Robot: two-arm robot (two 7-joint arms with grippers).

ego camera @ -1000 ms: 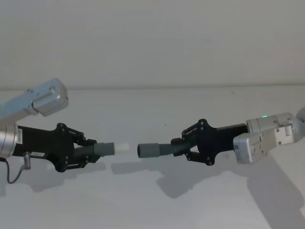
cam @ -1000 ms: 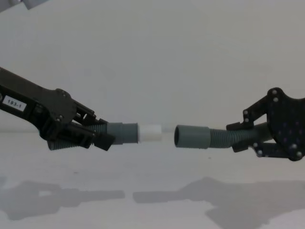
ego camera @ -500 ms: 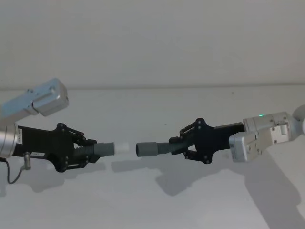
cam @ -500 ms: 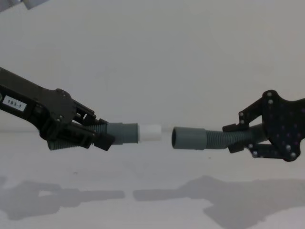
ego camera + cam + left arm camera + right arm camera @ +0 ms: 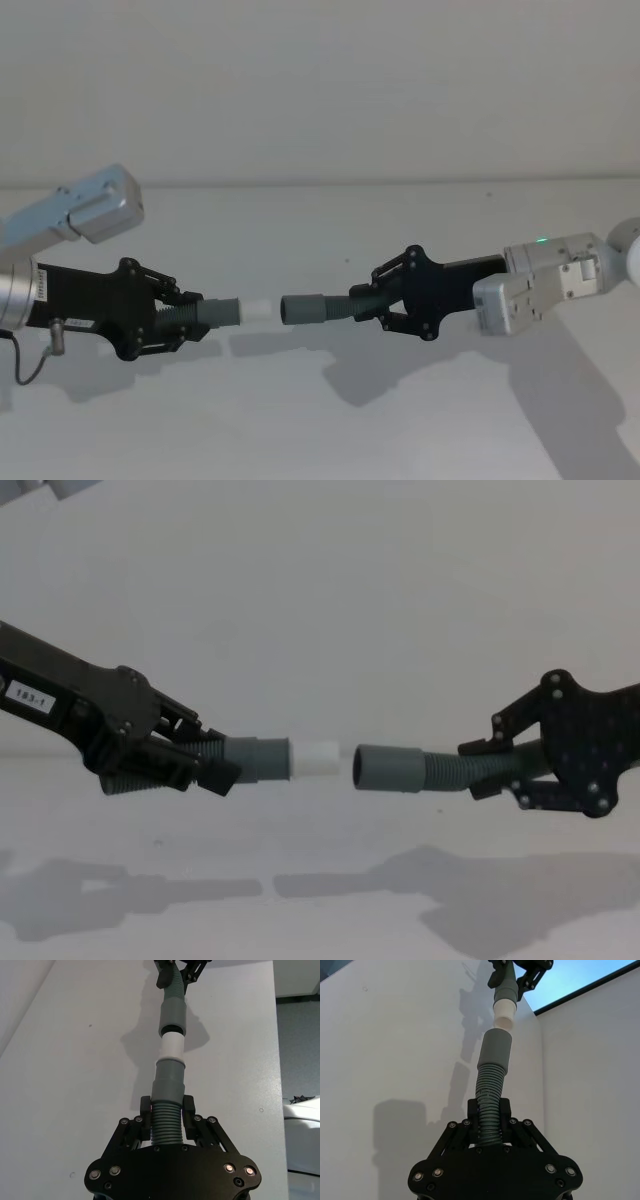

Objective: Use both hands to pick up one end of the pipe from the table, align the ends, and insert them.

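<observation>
Between the two claws, above the table [image 5: 320,420], the white tip [image 5: 318,758] and the grey open collar [image 5: 387,769] are facing each other across a narrow gap, not yet touching. Both hose pieces are lying along one nearly level line, the collar sitting slightly lower than the tip in the chest view, so the coming insertion is judged to need a small lift. Outward from the tip, the left claw [image 5: 183,318] is pinching the ribbed middle of its hose piece [image 5: 167,1110]. Outward from the collar, the right claw [image 5: 372,305] is pinching the other hose piece [image 5: 491,1095] likewise, about equally near the gap.
</observation>
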